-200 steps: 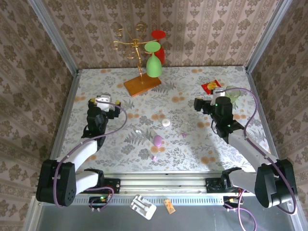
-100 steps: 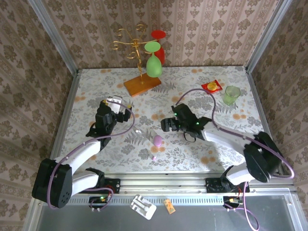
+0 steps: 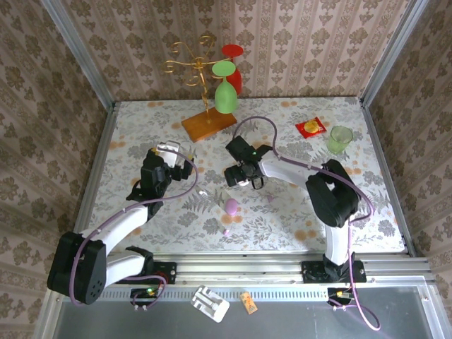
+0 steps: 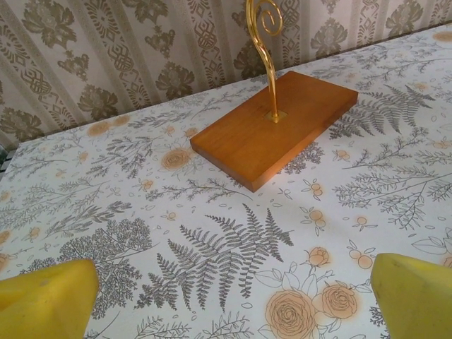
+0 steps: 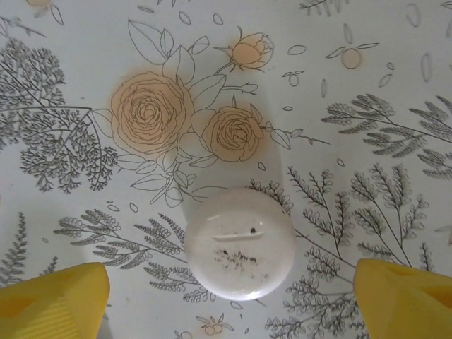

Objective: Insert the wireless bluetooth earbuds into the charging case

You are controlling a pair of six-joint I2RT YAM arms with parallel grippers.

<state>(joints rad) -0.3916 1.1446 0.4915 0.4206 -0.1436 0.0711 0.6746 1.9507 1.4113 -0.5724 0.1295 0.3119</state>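
A floral-patterned table (image 3: 141,134) fills the workspace, with a gold glass stand on a wooden base (image 3: 208,125) at the back. Your right arm reaches in over the middle of the table, while your left arm sits left of centre. The left gripper (image 4: 232,300) is spread fully wide and holds nothing, with its yellow fingertips framing bare cloth in front of the wooden base. The right gripper (image 5: 227,300) is also wide apart and empty, hovering directly over a small white round disc (image 5: 240,244), with a clear gap on both sides. That disc is not part of your job. The charging case (image 3: 232,206), a glossy lilac egg, lies on the cloth just nearer you than the right gripper, and you cannot tell from above whether its lid is up. One earbud (image 3: 227,231) lies close in front of the case, and a tiny lilac speck that looks like the second earbud (image 3: 270,198) lies to the case's right. To do this step well, shift the right gripper off the disc, centre it over a bud, narrow the jaws before descending, and pinch gently, since something so small will likely skid away.
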